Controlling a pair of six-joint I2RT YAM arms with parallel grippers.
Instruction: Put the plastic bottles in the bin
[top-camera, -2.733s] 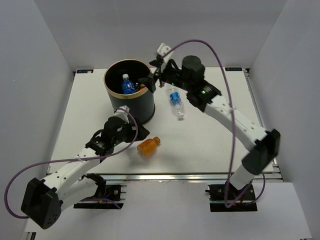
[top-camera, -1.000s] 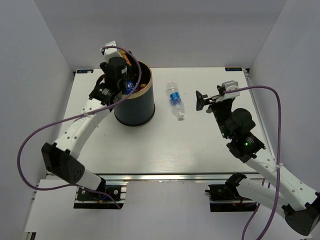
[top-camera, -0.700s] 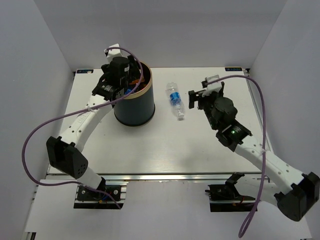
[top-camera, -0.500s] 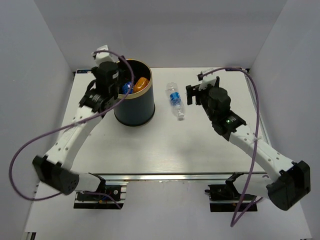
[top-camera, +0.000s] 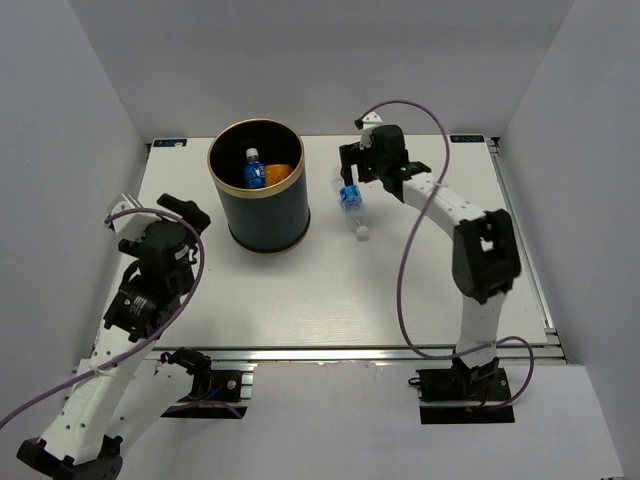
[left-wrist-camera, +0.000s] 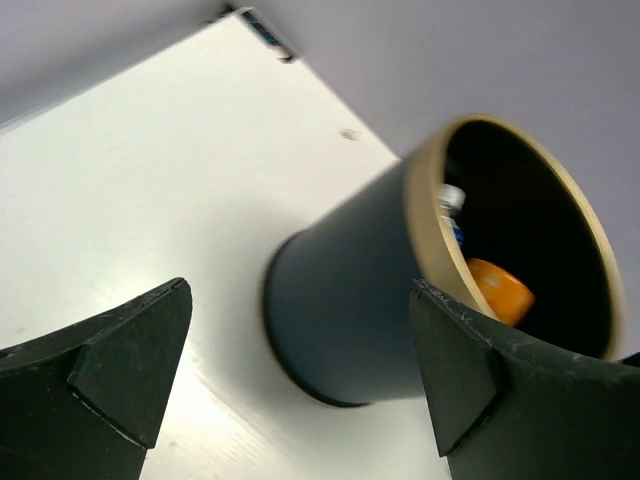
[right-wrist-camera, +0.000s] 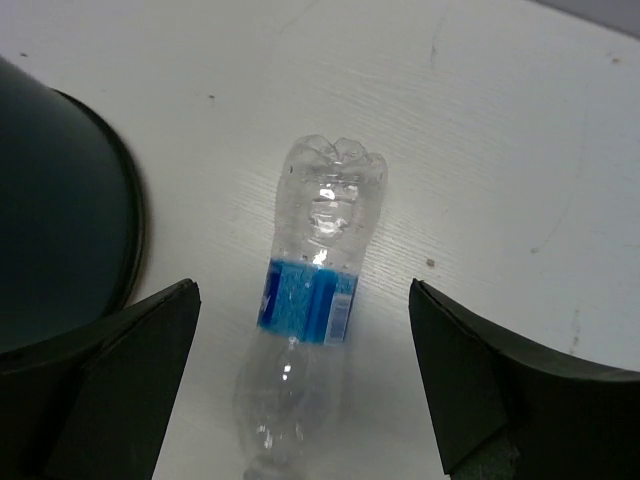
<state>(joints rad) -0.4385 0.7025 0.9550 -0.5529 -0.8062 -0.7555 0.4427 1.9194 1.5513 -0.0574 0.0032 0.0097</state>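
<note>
One clear bottle (top-camera: 350, 203) with a blue label is not in the bin (top-camera: 266, 222). It lies on its side on the white worktop (top-camera: 400, 290), just to the right of the bin, apart from its wall. Its white cap points toward the near edge and its bumpy base toward the far wall.

The bin stands upright toward the far left of the worktop, a dark round bucket with a thin gold-tan rim. Looking down into it, I can see a clear bottle with a white cap and blue label (top-camera: 254, 170), and beside it something orange (top-camera: 283, 172) that looks like one of the short orange bottles. Whatever else is in there is lost in the dark.

The right gripper (right-wrist-camera: 303, 285) hangs over the loose bottle with its jaws spread wide, one finger on each side of the bottle and neither touching it. The right arm reaches up along the right side of the worktop, with a purple cable (top-camera: 420, 240) looping off it.

The left gripper (left-wrist-camera: 298, 288) is well off to the near left of the bin and faces it. Its jaws are spread too, with nothing between them.
</note>
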